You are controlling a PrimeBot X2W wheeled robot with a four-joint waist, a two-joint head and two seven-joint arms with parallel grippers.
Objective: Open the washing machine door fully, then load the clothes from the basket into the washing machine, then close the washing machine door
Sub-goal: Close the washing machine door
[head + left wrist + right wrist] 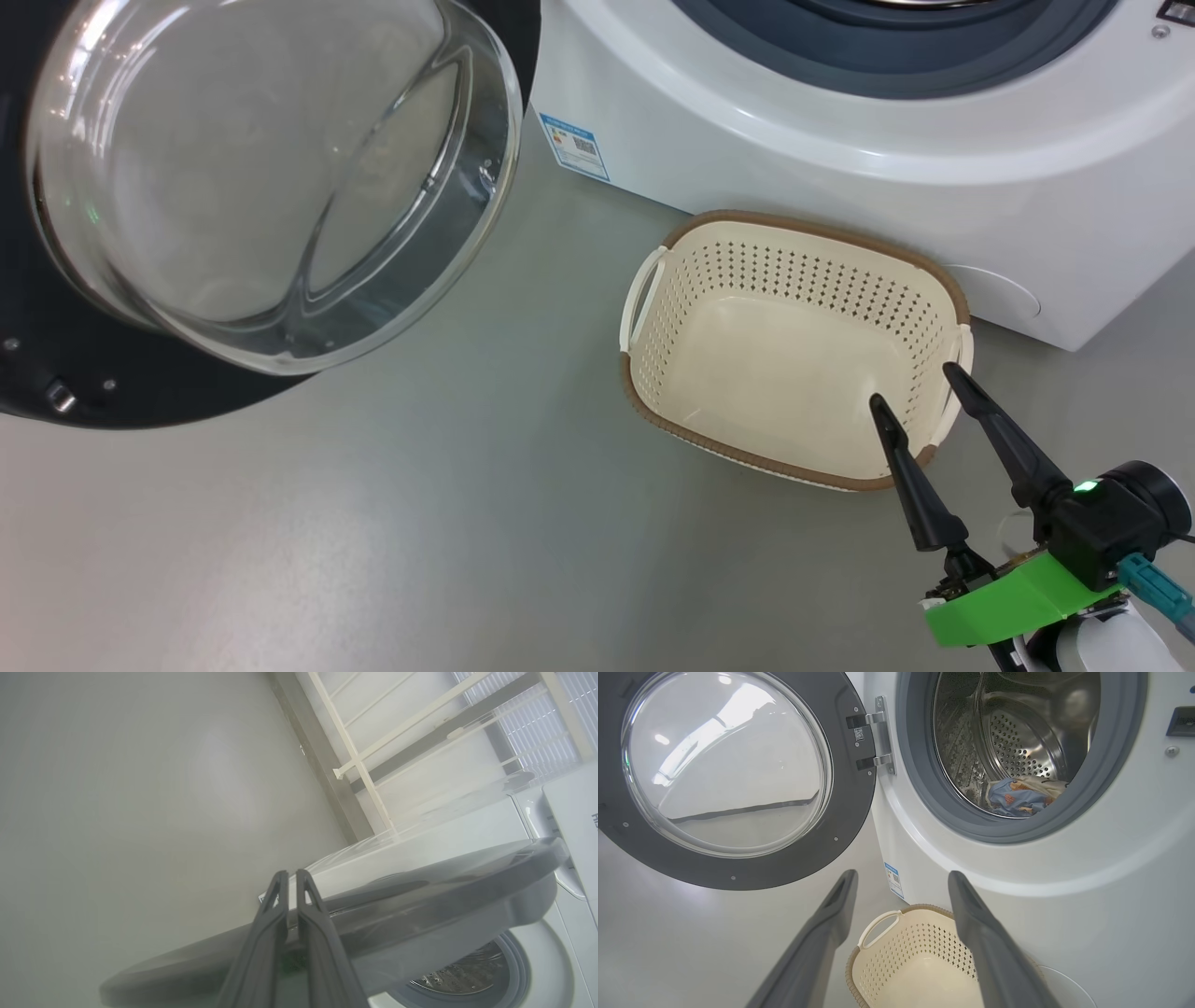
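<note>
- The door (pixel 271 177) stands swung wide to the left of the machine (pixel 840 159). Its glass bowl faces the room, which leaves the mouth free for loading.
- The clothes (pixel 1020 795) lie in the drum (pixel 1017 742). A blue piece with orange prints and a cream one are bunched low at the front, just behind the gasket (pixel 952 812).
- The basket (pixel 794 271) sits on the floor (pixel 373 523) just in front of the machine, right of the door, with nothing in it. I judge loading done and only the closing left.
- The right tool (pixel 912 384) hangs released over the basket's near right corner, fingers spread wide and grasping nothing. It points towards the mouth.
- The left tool (pixel 291 873) is clenched, its two fingers pressed together with nothing between them, and it lies across the door's outer edge. I cannot tell whether it touches.
- Shut fingers make a stiff pusher, so I guess it is set behind the door to swing it closed.
- The right tool looks to stand near the door's sweep and may need to draw clear.
</note>
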